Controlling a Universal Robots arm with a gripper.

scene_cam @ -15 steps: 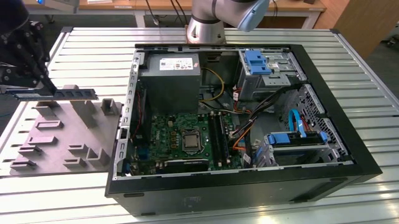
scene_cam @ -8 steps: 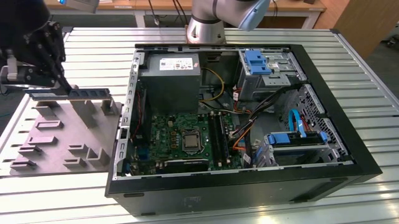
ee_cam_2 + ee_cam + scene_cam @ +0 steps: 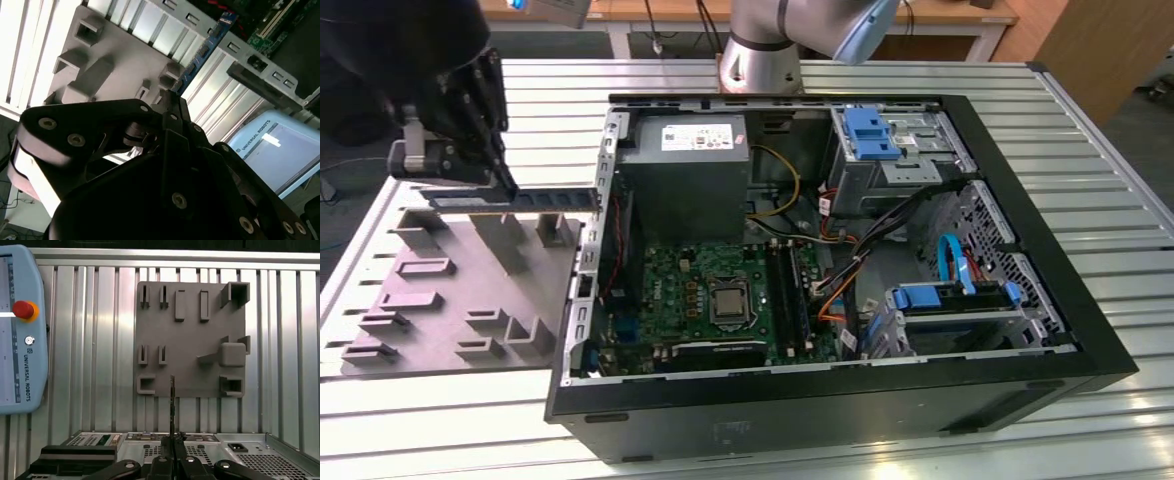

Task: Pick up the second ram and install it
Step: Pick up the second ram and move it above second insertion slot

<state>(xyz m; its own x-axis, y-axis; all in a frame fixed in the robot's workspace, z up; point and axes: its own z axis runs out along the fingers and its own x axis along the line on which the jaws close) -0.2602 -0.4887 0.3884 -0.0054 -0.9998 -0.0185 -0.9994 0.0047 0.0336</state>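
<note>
I saw the tool [image 3: 504, 188] closed on the middle of the second ram [image 3: 534, 198], gripping it level and on edge above the grey holder plate [image 3: 440, 300] on the desk [image 3: 1081, 120]. One end of the stick pointed toward the open computer case [image 3: 854, 400], where the green board [image 3: 707, 290] lay inside.

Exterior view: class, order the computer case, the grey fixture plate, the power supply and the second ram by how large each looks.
1. computer case
2. grey fixture plate
3. power supply
4. second ram, a thin strip held in the gripper above the plate

No two look alike in size.
</note>
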